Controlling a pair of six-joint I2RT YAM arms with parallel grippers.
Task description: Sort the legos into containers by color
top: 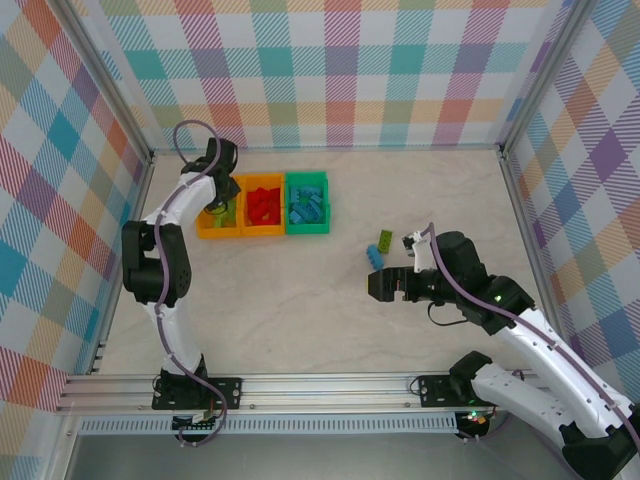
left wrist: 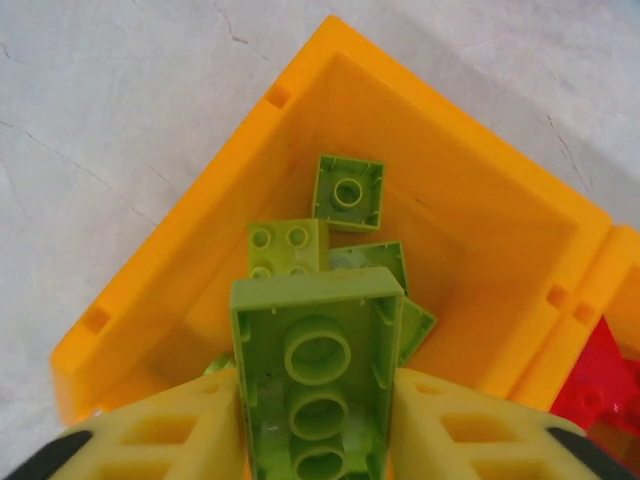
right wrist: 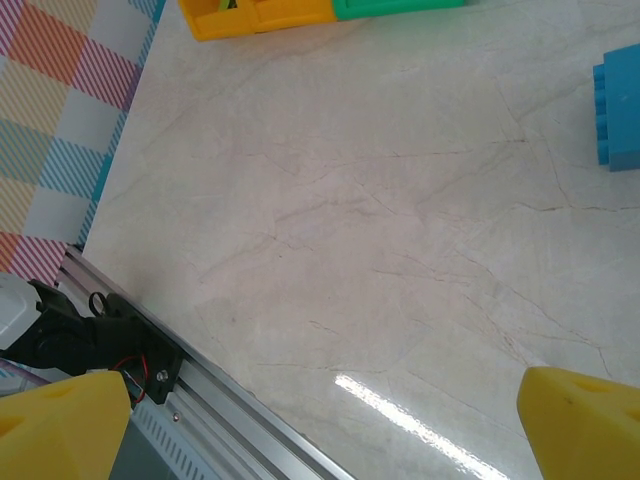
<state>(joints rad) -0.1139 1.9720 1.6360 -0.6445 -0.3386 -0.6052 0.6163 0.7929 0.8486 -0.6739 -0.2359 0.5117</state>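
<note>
Between the yellow fingers (left wrist: pixel 160 430) of the left gripper (left wrist: pixel 318 405) I see a lime brick (left wrist: pixel 315 350), clamped by its long sides. Its hollow underside faces the wrist camera, with three round tubes in a row. It hangs over the left bin (left wrist: pixel 480 200), an orange box with smooth walls and small slots at the rim. More lime bricks lie on that bin's floor: one square, underside up, at 12 o'clock from the held one (left wrist: pixel 347 190), and one studs up at 11 o'clock (left wrist: pixel 283 245). Red bricks (left wrist: pixel 600 390) show past the wall at 3 o'clock.

From the top camera the three bins stand in a row, walls touching, at 11 o'clock from the table's (top: pixel 300 310) centre. The left bin (top: pixel 218 234) is under the left gripper (top: pixel 222 195). The middle bin (top: pixel 263 232) is orange and holds the red bricks (top: pixel 263 205). The green bin (top: pixel 307 230) holds light blue bricks (top: pixel 307 207).

Two bricks lie loose on the table at 3 o'clock from its centre: a blue one (top: pixel 374 256) and a lime one (top: pixel 385 239) just beside it at 1 o'clock. I cannot tell whether they touch.

The right gripper (top: pixel 372 285) sits just at 6 o'clock from the blue brick, with its fingers pointing to 9 o'clock. Its wrist camera shows the jaws spread wide with only bare table between them (right wrist: pixel 325 425), and the blue brick (right wrist: pixel 618 110) at 2 o'clock.
</note>
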